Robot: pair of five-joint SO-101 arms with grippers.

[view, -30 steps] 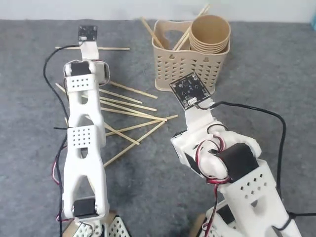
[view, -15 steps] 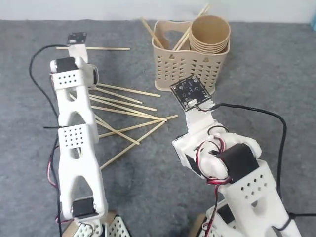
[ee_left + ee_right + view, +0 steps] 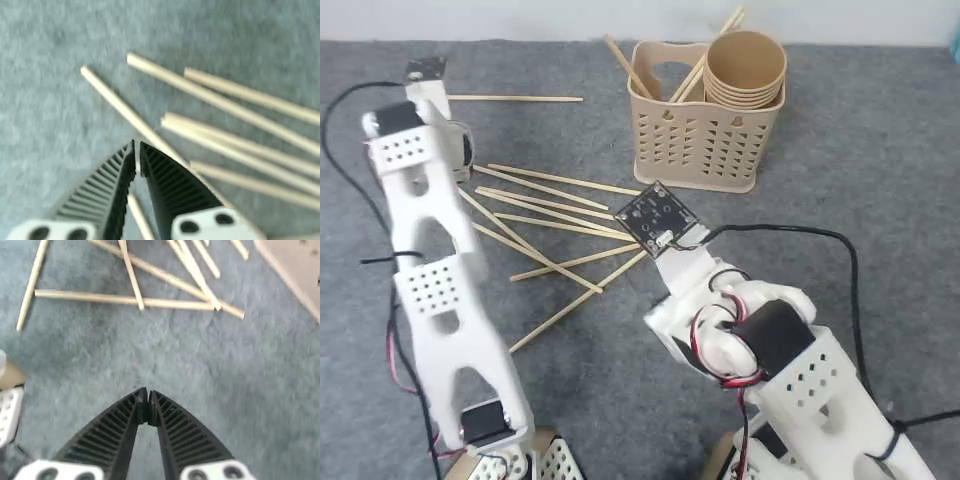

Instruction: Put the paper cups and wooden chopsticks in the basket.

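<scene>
Several wooden chopsticks (image 3: 550,210) lie fanned across the grey mat, and one chopstick (image 3: 515,98) lies apart near the back. The beige basket (image 3: 690,150) holds a stack of paper cups (image 3: 747,65) and a few chopsticks (image 3: 625,65). My left gripper (image 3: 136,145) is shut and empty, just above the ends of the chopsticks (image 3: 225,105); one chopstick (image 3: 125,112) runs under its tip. My right gripper (image 3: 146,391) is shut on nothing over bare mat, short of the crossed chopsticks (image 3: 150,302).
The left arm (image 3: 425,260) stands along the left side of the mat, over part of the chopstick pile. The right arm (image 3: 760,340) and its cable (image 3: 840,250) fill the front right. A corner of the basket (image 3: 295,270) shows beyond the right gripper.
The left arm has swung to the left, away from the basket. The right arm has shifted left and forward, toward the scattered chopsticks. The rearmost chopstick of the fan has shifted slightly; the cups have not moved.
</scene>
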